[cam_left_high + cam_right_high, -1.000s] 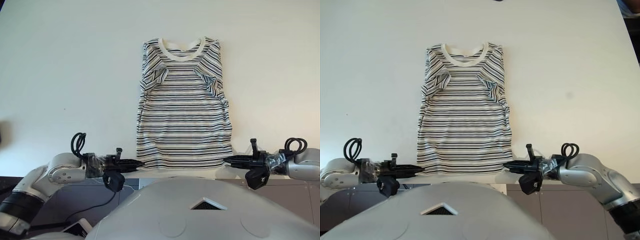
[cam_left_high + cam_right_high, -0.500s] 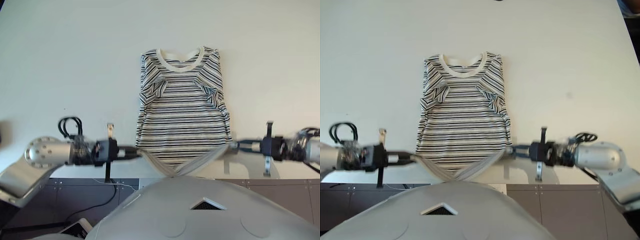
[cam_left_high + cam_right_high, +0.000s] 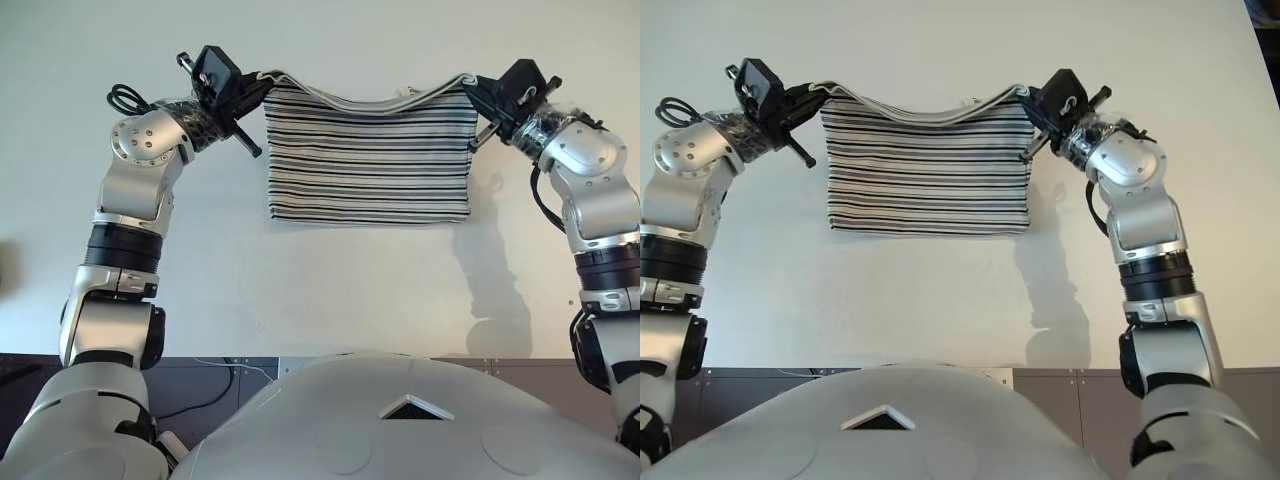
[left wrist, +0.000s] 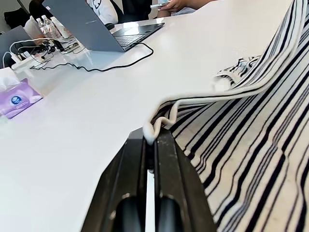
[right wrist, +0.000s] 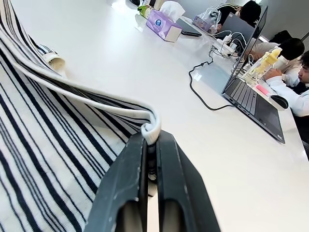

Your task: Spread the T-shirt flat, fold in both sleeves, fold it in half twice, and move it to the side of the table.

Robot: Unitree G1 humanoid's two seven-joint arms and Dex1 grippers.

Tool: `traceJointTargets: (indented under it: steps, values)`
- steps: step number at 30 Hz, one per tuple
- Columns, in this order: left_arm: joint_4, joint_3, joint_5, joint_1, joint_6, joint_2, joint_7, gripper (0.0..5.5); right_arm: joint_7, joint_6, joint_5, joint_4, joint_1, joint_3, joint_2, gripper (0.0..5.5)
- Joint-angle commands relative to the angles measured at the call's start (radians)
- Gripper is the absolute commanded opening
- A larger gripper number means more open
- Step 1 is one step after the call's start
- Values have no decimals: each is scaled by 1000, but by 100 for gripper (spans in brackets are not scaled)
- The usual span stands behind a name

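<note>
Left gripper (image 3: 262, 84) and right gripper (image 3: 472, 86), each pressed together on one corner of the garment's bottom edge, are held at the far end of the cloth, slightly above the surface (image 3: 300, 290).

The surface is white and carries the whole garment near its far middle. The T-shirt (image 3: 368, 160), striped dark on pale, lies doubled: the lower layer rests flat, the upper layer runs from the near fold line up to the two grippers. The hem (image 3: 370, 98), a pale band, sags in a shallow curve between the two pinch points. The collar (image 5: 53, 60), a cream rib, lies on the surface just beneath that raised hem.

Step in hand, as judged: the first fold in half, nearly complete. To finish well, keep both grippers level and equally far apart so the sag tightens. Lower them together until the hem corners meet the shoulders below. Then release both at once, straight upward, so neither corner drags. A skewed landing would misalign the second fold.
</note>
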Motion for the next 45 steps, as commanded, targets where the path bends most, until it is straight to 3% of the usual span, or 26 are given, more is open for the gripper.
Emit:
traceJointTargets:
  steps: [1, 8, 10, 16, 20, 23, 27, 32, 36, 39, 42, 43, 45]
  values:
    - [114, 9, 74, -48, -72, -47, -19, 10, -10, -42, -63, 103, -55, 16, 54, 12]
    - [442, 2, 224, -152, -241, -160, 71, 10, -105, -128, -167, 369, -159, 17, 164, 12]
    - [529, 7, 257, -186, -278, -178, 100, 10, -139, -184, -204, 469, -199, 26, 188, 46]
    - [740, 20, 333, -281, -312, -237, 210, 93, -219, -288, -247, 759, -333, 11, 258, 142]
    - [829, 32, 381, -317, -261, -241, 330, 93, -364, -283, -293, 937, -426, 2, 269, 194]
    - [831, 54, 391, -300, -273, -209, 369, 93, -362, -354, -305, 957, -441, -5, 244, 194]
    - [701, 195, 273, -283, -301, -174, 360, 93, -186, -507, -386, 947, -448, 78, 187, 194]
    - [521, 318, 156, -239, -241, -242, 435, 93, -170, -489, -574, 1062, -479, 227, 169, 194]
    - [420, 316, 159, -162, -200, -313, 489, 93, -177, -475, -692, 1109, -474, 323, 117, 194]
    - [327, 326, 161, -83, -169, -320, 503, 93, -60, -596, -748, 1090, -437, 388, -13, 194]
    - [189, 355, 151, 42, -123, -325, 538, 93, 308, -937, -634, 921, -312, 424, -203, 194]
    - [135, 361, 149, 81, -105, -334, 552, 93, 452, -946, -464, 715, -217, 433, -282, 194]
    - [49, 363, 149, 146, -80, -356, 573, 93, 627, -752, -70, 189, -20, 461, -424, 194]
